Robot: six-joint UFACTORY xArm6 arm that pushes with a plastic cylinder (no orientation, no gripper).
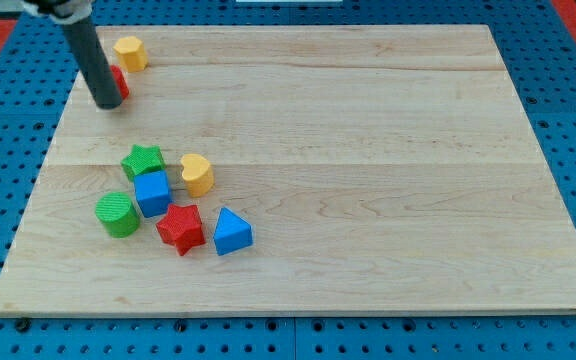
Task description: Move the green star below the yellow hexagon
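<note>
The green star (143, 160) lies at the left of the wooden board, at the top of a cluster of blocks. The yellow hexagon (130, 52) sits near the board's top-left corner, well above the star. My tip (108, 101) rests just below and left of the hexagon, in front of a red block (119, 82) that it mostly hides. The tip is a good way above the green star and not touching it.
Around the star are a blue cube (152, 193), a yellow heart-like block (197, 174), a green cylinder (117, 214), a red star (181, 228) and a blue triangular block (231, 232). The board's left edge (30, 195) is close by.
</note>
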